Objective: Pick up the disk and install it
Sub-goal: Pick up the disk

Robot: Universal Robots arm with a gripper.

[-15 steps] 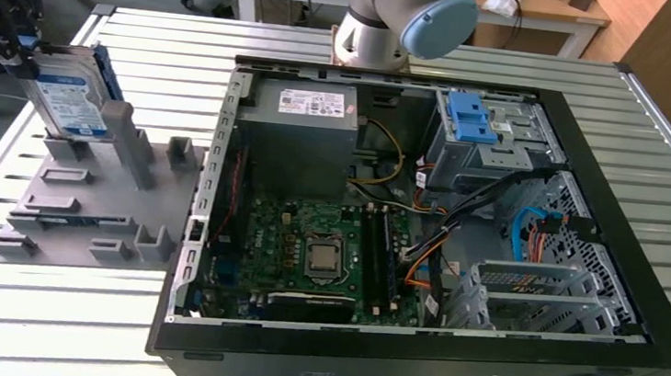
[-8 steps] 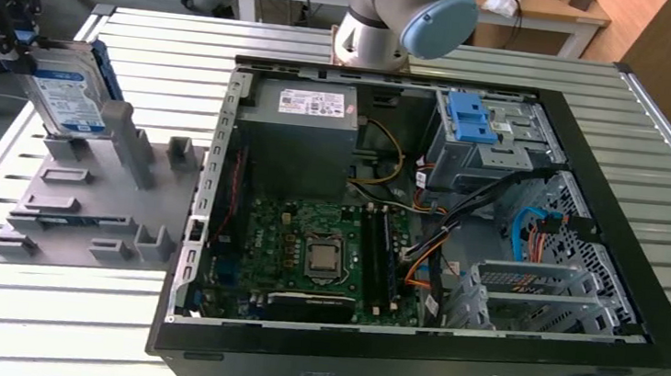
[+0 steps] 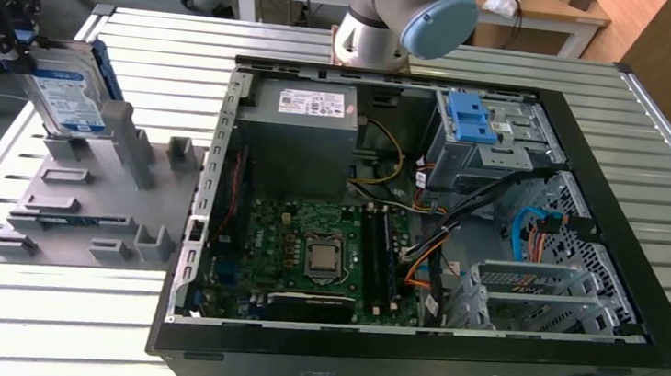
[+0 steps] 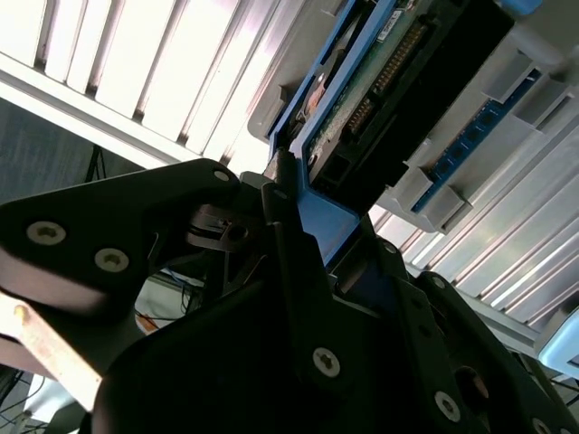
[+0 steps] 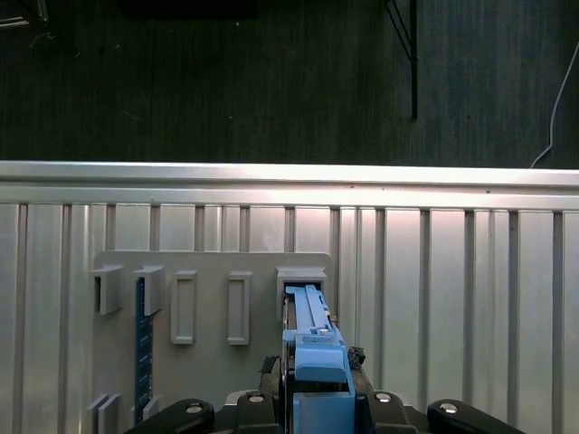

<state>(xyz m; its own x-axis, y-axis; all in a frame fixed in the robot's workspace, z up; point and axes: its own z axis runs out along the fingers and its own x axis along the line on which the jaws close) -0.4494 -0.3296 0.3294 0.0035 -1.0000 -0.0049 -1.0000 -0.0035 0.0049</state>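
The hand (image 3: 8, 35) pinched the top of the disk (image 3: 68, 99), which stood upright (long axis vertical) directly beneath it, lower end at the grey rack (image 3: 87, 210), at the exterior view's left of the open computer case (image 3: 419, 351).

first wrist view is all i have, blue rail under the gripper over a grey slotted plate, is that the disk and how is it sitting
observer: yes. In the exterior view the disk stands upright on edge at the grey holder, white label showing. It is to the exterior view's left of the open computer case.
operator: is the gripper actually on it
observer: in the second wrist view the gripper is shut on the disk's blue-railed edge.
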